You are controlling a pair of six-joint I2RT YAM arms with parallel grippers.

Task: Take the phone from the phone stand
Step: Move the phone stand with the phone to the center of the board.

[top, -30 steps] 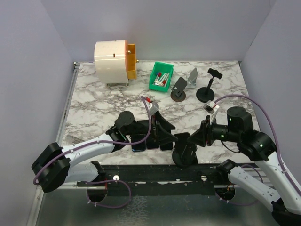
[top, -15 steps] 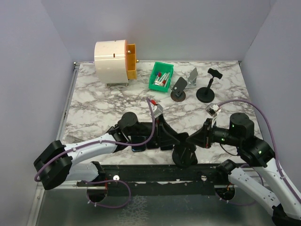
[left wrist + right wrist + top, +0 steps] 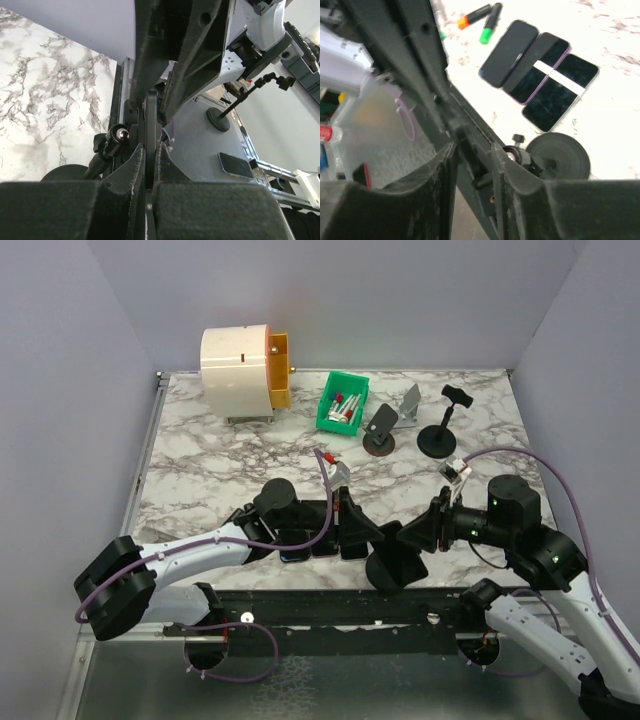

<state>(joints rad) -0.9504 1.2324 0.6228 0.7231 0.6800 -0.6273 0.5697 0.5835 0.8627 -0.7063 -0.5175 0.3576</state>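
Observation:
The black phone stand (image 3: 391,567) sits on its round base near the table's front edge, between my two grippers. The phone (image 3: 151,114) shows edge-on as a thin dark slab in the left wrist view. My left gripper (image 3: 352,529) (image 3: 150,148) is shut on its edge, with the stand's ball joint (image 3: 118,135) just beyond. My right gripper (image 3: 411,536) (image 3: 473,151) comes in from the right. Its jaws stand apart on either side of the stand's clamp (image 3: 476,161), above the stand's base (image 3: 561,156).
Three dark phones (image 3: 540,75) lie flat side by side under my left arm, with markers (image 3: 481,15) beyond them. At the back stand a white and orange drum (image 3: 245,361), a green bin (image 3: 343,403) and other stands (image 3: 380,429) (image 3: 443,426).
My left gripper has closed onto the phone's edge. My right gripper has stayed in place and its jaws have parted again around the clamp.

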